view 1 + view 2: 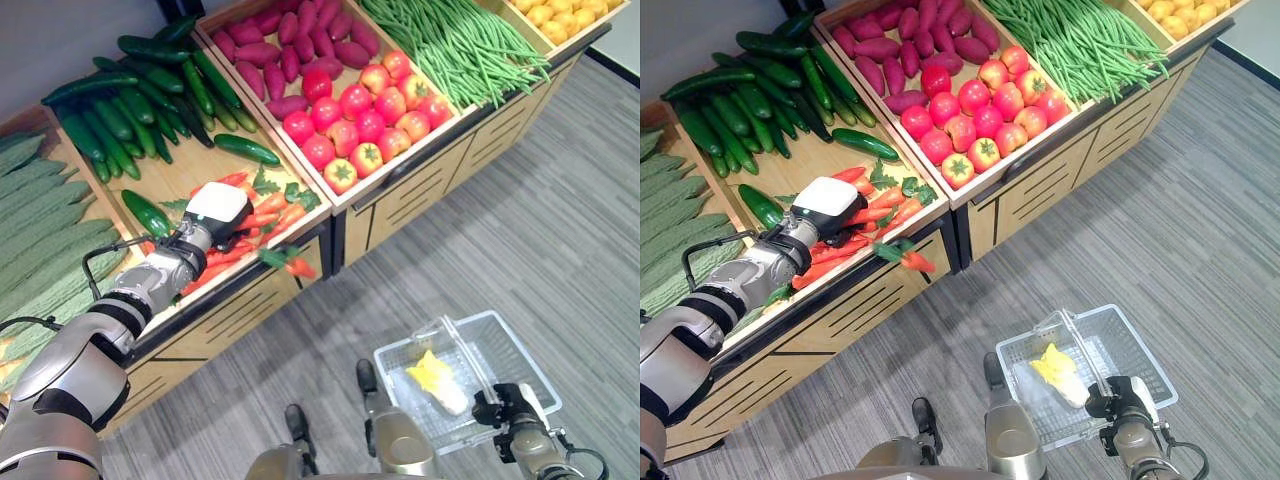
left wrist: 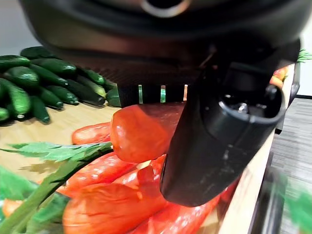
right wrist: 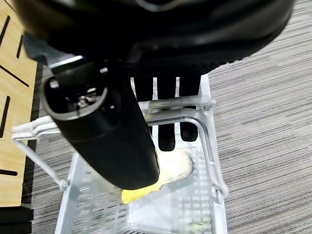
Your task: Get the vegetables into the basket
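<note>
Over the pile of carrots (image 1: 262, 222) at the front of the wooden produce stand (image 1: 250, 300), the left hand (image 1: 215, 215) reaches in with its white-covered back turned up. From its own wrist camera, the fingers (image 2: 151, 92) curl down behind one carrot (image 2: 144, 129) while the thumb (image 2: 219, 141) presses in front of it, so the hand is closed around that carrot, which sits above the rest of the heap with leafy green tops (image 2: 58, 153) lying beside it. One more carrot (image 1: 290, 264) is falling just past the front lip of the stand. Cucumbers (image 1: 150, 100) fill the back of the same bin, and the neighbouring bins hold sweet potatoes (image 1: 290, 45), tomatoes (image 1: 365, 120) and green beans (image 1: 455, 45). Down on the grey floor, well apart from the stand, the white wire basket (image 1: 500, 335) holds a pale yellow-and-white leafy vegetable (image 1: 437, 380). The right hand (image 1: 510, 405) is at the basket's near rim; its wrist camera shows the fingers (image 3: 168, 112) hooked over the handle (image 3: 180, 105) with the thumb (image 3: 105, 131) on the near side, gripping it.
</note>
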Controlling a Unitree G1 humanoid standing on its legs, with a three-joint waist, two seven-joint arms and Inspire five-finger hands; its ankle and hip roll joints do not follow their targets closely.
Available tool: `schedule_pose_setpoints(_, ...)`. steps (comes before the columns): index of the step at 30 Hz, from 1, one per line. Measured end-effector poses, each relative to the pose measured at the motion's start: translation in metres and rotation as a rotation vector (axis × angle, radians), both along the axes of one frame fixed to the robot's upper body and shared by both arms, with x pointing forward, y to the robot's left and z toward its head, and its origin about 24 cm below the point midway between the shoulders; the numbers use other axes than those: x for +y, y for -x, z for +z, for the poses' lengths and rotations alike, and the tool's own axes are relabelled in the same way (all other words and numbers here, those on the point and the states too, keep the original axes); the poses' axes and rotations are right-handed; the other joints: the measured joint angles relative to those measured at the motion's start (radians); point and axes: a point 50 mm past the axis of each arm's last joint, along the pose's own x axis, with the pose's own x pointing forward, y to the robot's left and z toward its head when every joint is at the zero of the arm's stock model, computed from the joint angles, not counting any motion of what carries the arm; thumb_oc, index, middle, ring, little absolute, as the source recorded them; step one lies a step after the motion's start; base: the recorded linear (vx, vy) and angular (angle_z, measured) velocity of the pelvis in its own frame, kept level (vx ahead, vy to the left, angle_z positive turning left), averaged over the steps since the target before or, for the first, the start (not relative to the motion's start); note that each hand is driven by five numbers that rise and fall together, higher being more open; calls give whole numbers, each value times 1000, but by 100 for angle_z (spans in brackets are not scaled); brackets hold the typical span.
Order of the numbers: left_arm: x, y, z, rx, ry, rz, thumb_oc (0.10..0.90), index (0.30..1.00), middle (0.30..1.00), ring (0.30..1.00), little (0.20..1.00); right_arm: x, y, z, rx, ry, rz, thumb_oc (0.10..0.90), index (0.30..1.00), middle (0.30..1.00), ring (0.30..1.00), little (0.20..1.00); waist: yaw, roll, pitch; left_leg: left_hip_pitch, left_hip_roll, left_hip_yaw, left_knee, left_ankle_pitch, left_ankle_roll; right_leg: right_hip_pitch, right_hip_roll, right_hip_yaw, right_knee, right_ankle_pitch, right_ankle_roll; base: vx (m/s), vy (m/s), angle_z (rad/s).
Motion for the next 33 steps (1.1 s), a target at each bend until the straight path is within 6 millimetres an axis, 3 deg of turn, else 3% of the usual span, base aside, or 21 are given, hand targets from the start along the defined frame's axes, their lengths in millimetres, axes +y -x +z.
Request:
schedule_pose_setpoints(4,9,1,5,-55,53,55,400,300,300,300,300,-1,3,-1,10,1,-4,400,300,300,300,300,9,-1,0,9,0,-8,0,1,0,13,-1,-7,0,0,0,-24,1,6)
schedule_pose_setpoints(11,12,10,56,-382,377,72,400,300,300,300,300,2,9,-4,21,-6,-4,400,300,300,300,300,29,-27,-6,24,0,-28,0,1,1,39,-4,-26,0,-1,1,-9,2,8)
schedule_pose_setpoints(13,11,12,62,-418,394,59,400,300,300,300,300,3,11,-5,23,-11,-4,400,300,300,300,300,36,-37,-12,30,-1,-33,0,1,1,46,-6,-28,0,-3,2,-2,9,6)
schedule_pose_setpoints(18,10,27,66,-415,395,-18,400,300,300,300,300,8,21,-11,49,-28,-10,400,300,300,300,300,49,-57,-26,30,-1,-44,0,1,2,52,-8,-38,0,-6,3,-8,11,6)
schedule_pose_setpoints(22,3,57,53,-303,531,-115,400,300,300,300,300,9,27,-13,56,-37,-12,400,300,300,300,300,58,-58,-31,33,-2,-48,0,2,3,57,-10,-44,0,-7,3,-1,6,4)
schedule_pose_setpoints(26,-7,68,43,-214,588,-173,400,300,300,300,300,10,26,-13,54,-44,-8,400,300,300,300,300,70,-57,-33,40,-3,-53,0,3,4,66,-12,-49,0,-10,6,2,17,5)
schedule_pose_setpoints(33,-32,93,55,-132,544,-393,400,300,300,300,300,7,48,-18,99,-57,-46,400,300,300,300,300,67,-45,-65,42,-7,-56,-4,3,5,69,-17,-50,0,-11,7,6,25,1)
